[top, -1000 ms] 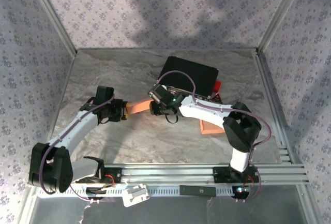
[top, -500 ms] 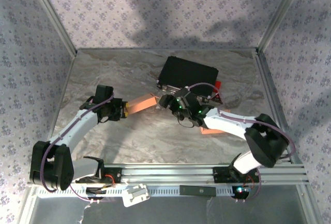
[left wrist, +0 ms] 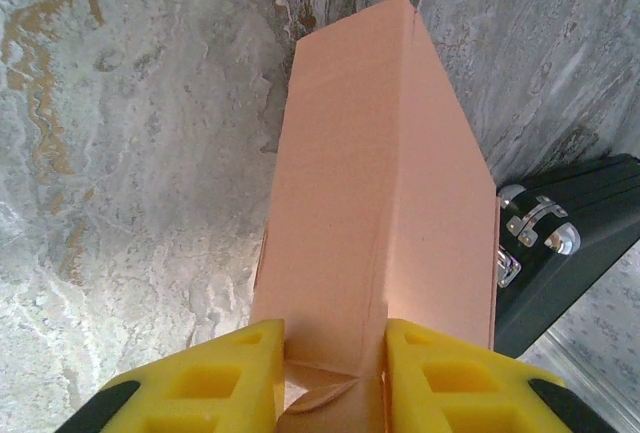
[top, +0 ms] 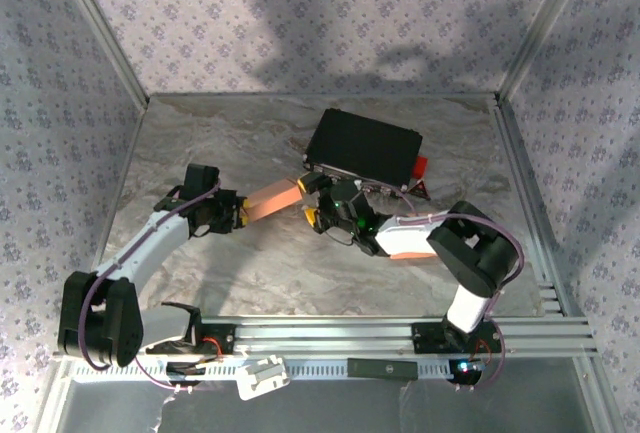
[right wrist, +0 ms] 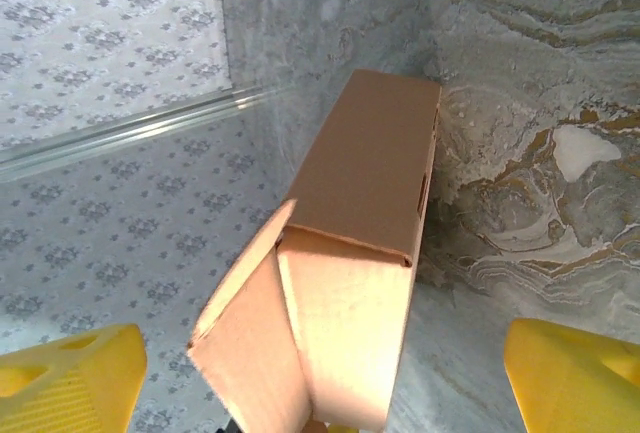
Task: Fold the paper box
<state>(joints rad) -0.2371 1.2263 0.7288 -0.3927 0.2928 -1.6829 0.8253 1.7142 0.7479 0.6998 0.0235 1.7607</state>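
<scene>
The paper box (top: 272, 200) is a long salmon-coloured carton, lying slantwise left of the table's middle. My left gripper (top: 238, 215) is shut on its near-left end. In the left wrist view the yellow fingers (left wrist: 200, 383) press both sides of the box (left wrist: 380, 183), with a tucked flap between them. My right gripper (top: 311, 201) stands open at the box's other end, one fingertip on each side and apart from it. In the right wrist view that end of the box (right wrist: 350, 253) has loose flaps hanging open between the wide-spread yellow fingers (right wrist: 575, 373).
A black case (top: 365, 145) lies behind the box, with a red item (top: 421, 166) at its right edge. A flat salmon cardboard piece (top: 405, 246) lies under the right arm. Metal frame rails and patterned walls bound the table.
My right gripper has let go of the box's far end, opened wide and shifted slightly. The left gripper keeps its hold, and the box's far end has swung a little toward the back.
</scene>
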